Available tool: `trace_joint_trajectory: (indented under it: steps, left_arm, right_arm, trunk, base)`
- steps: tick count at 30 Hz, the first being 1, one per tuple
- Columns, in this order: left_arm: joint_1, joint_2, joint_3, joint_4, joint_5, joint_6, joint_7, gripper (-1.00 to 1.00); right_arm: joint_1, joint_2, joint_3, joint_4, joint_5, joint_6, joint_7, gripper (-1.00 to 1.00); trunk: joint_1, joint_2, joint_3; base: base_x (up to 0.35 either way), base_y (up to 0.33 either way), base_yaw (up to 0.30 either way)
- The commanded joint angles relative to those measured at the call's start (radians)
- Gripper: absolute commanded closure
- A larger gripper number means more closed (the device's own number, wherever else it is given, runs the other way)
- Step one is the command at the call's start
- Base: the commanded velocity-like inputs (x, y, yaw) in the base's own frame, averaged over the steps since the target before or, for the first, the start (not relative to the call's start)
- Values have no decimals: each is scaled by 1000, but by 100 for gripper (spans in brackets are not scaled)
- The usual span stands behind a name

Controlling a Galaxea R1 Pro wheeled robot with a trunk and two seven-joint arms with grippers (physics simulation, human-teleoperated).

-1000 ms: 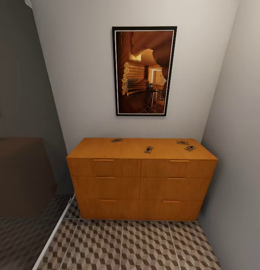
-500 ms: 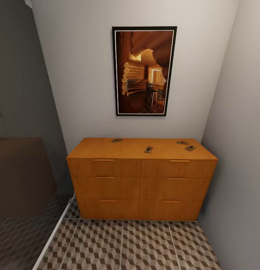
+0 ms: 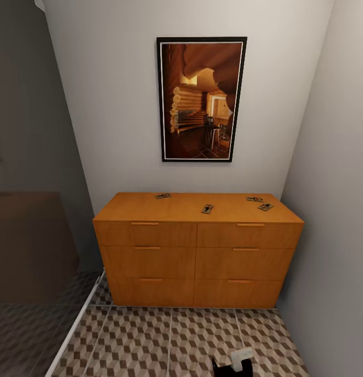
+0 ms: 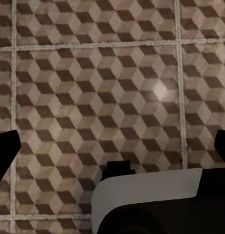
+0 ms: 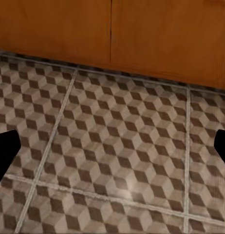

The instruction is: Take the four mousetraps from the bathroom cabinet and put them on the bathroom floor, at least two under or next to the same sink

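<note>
You face the bathroom floor (image 3: pixel 171 340) and the cabinet (image 3: pixel 197 256) against the wall; four mousetraps (image 3: pixel 207 209) lie flat on its top, apart from each other. Your right gripper (image 5: pixel 112 146) hangs over tiles near the cabinet's base, fingers spread wide, holding nothing. Your left gripper (image 4: pixel 112 151) is likewise spread wide and empty above tiles.

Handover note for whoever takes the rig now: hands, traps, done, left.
Left hand: open, empty, over bare floor.
Right hand: open, empty, low over the floor, facing the cabinet base.
Traps: all four lie on the cabinet top, one at left, one in the middle, two close together at right. Drawers shut.
Done: robot stands in front of the cabinet; nothing picked.
Left: move all four to the floor, at least two by the sink.
</note>
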Motion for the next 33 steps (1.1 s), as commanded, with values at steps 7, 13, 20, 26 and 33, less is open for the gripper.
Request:
trace_joint_trajectory:
  steps: [7, 13, 20, 26, 33]
  left_arm:
    - [-1, 1, -3, 1, 1, -3, 0, -100]
    - [-1, 1, -3, 3, 1, -3, 0, -100]
    - [-1, 0, -3, 5, 0, -3, 0, -100]
    - [-1, 0, -3, 5, 1, -3, 0, -100]
    - [-1, 0, -3, 5, 1, -3, 0, -100]
  right_arm:
    - [0, -29, -1, -256, 7, 216, -2, -100]
    - [0, -50, -2, -403, 7, 328, -2, -100]
    - [0, -55, -3, -560, 7, 450, -2, -100]
    - [0, -56, -4, -774, 7, 602, -2, -100]
    - [0, -55, -5, -945, 7, 704, -4, -100]
  trunk:
    - [0, -1, -1]
    - [0, -1, -1]
    - [0, -1, -1]
    - [0, -1, -1]
    - [0, -1, -1]
  base:
    - [0, 0, 0]
    - [0, 0, 0]
    - [0, 0, 0]
    - [0, 0, 0]
    - [0, 0, 0]
